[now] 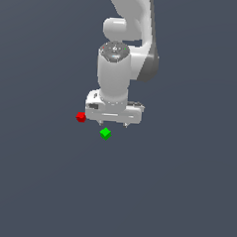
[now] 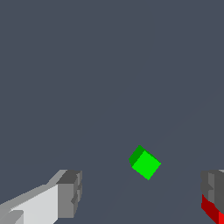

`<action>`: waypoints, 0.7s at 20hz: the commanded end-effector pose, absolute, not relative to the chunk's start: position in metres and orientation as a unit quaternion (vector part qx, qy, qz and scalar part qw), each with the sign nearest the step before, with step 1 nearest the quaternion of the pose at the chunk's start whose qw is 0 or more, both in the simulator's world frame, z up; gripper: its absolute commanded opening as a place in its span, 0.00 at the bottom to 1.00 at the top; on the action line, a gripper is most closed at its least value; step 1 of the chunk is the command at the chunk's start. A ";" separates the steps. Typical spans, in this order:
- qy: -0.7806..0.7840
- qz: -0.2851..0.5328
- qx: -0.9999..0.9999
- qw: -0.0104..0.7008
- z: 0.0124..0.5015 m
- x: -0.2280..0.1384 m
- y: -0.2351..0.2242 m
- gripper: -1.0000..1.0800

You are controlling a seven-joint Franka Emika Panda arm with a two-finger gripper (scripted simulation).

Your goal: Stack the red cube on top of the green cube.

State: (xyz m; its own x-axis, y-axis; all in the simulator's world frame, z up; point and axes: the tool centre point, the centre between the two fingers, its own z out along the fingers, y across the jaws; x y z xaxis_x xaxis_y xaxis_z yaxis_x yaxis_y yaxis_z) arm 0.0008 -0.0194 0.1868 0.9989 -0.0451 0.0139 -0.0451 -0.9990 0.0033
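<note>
- The white robot hand [image 1: 113, 124] hangs low over the flat dark grey desk [image 1: 185, 194], its two short fingers spread wide apart and gripping nothing.
- The tiny bright red cube [image 1: 81, 117] sits on the desk just beside the hand's body, at about 9 o'clock from it in the exterior view.
- The tiny bright green cube [image 1: 105, 133] lies near the red cube, at about 4 o'clock from it, apart from it, corner turned toward the camera.
- In the wrist view the green cube [image 2: 145, 162] shows between the grey fingertips [image 2: 70, 193], while the red cube [image 2: 212, 211] peeks out beside the other fingertip.

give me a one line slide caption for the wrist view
Open gripper above the grey floor, green cube lying between its fingers, red cube peeking out beside one fingertip.
</note>
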 end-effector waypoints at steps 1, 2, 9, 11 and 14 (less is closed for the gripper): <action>-0.023 0.007 1.000 0.002 0.187 0.001 -0.019 0.96; -0.023 0.007 1.000 0.002 0.187 0.001 -0.020 0.96; -0.026 0.006 1.000 0.002 0.179 -0.010 -0.033 0.96; -0.027 0.006 1.000 0.002 0.174 -0.016 -0.041 0.96; -0.031 0.006 1.000 0.001 0.165 -0.029 -0.057 0.96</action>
State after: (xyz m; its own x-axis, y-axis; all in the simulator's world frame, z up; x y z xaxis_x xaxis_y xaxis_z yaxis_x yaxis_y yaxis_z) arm -0.0224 -0.0484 0.1697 0.9983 -0.0570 0.0123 -0.0571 -0.9984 0.0026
